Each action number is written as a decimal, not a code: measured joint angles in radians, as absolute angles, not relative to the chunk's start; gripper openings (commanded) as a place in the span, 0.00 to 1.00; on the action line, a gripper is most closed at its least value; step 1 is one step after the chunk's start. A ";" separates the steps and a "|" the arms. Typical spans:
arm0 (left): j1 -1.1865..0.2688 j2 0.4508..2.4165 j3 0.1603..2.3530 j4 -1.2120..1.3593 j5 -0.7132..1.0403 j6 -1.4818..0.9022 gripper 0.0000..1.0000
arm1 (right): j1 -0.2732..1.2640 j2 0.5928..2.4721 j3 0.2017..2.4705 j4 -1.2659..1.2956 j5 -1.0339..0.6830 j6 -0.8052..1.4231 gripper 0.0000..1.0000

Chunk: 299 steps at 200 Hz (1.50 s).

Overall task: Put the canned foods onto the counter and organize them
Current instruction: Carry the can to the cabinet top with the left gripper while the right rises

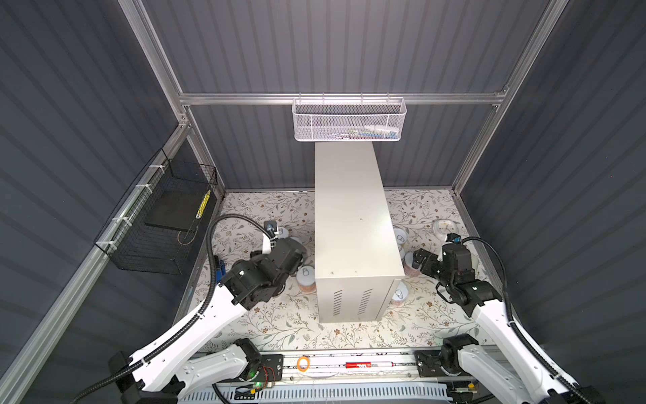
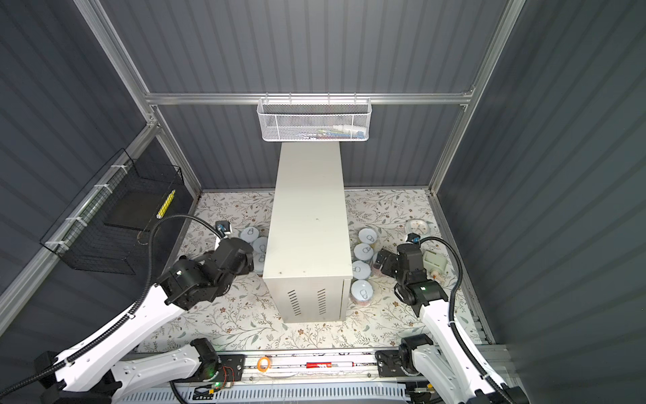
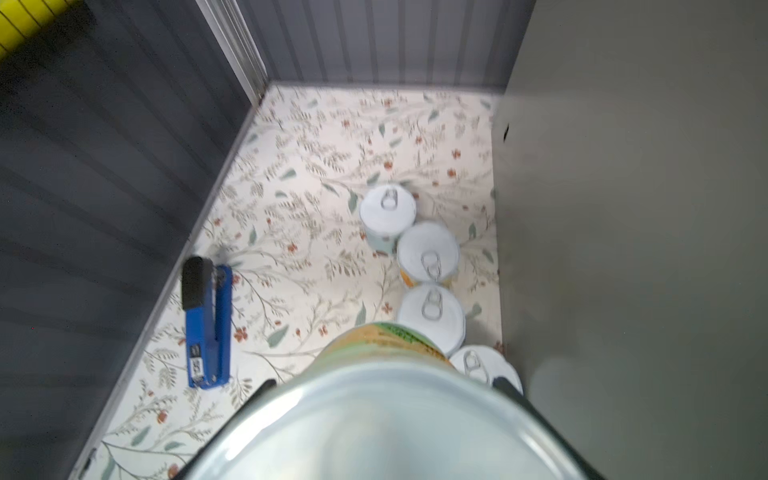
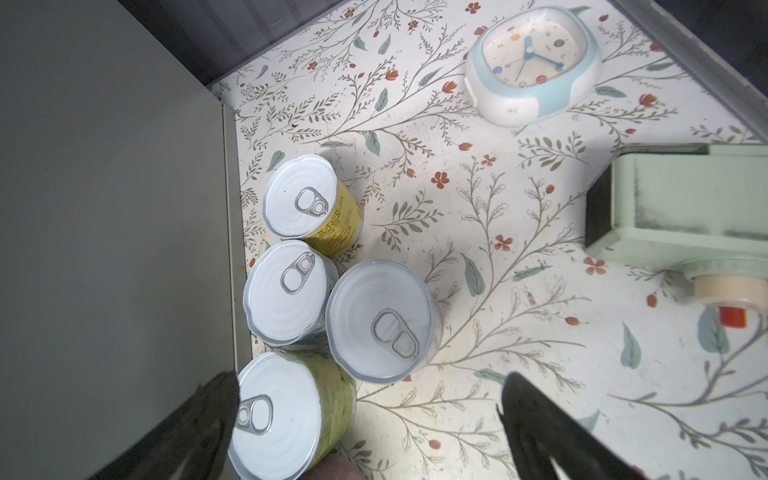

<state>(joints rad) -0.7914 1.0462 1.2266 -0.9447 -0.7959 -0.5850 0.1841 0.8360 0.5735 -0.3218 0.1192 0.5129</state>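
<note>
Fingers [image 3: 508,384] of the left gripper [image 3: 384,384] were closed about a quarter of the way on a green-orange can [image 3: 374,432], held just beside the side wall of the counter [image 1: 353,217]. The right gripper [image 4: 370,380] stood wide open and empty above the cans [image 4: 286,291] on its side. Both top views showed the counter top bare, so I judge the task was at its start: all other cans stood on the mat [image 1: 279,321]. Only the left wrist view showed the grip; the top views hid it behind the wrist.
</note>
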 measured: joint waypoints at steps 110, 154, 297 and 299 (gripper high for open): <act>-0.639 1.779 2.548 -1.082 -0.575 -0.154 0.00 | 0.183 0.792 0.630 -0.364 0.109 0.511 0.99; -0.578 1.920 2.639 -1.079 -0.365 -0.144 0.00 | 0.182 0.739 0.733 -0.453 0.116 0.495 0.99; -0.556 1.978 2.590 -1.024 -0.175 -0.219 0.00 | 0.225 0.831 1.116 -0.607 0.067 0.471 0.99; -0.556 1.980 2.590 -1.024 -0.174 -0.220 0.00 | 0.228 0.833 1.118 -0.607 0.067 0.471 0.99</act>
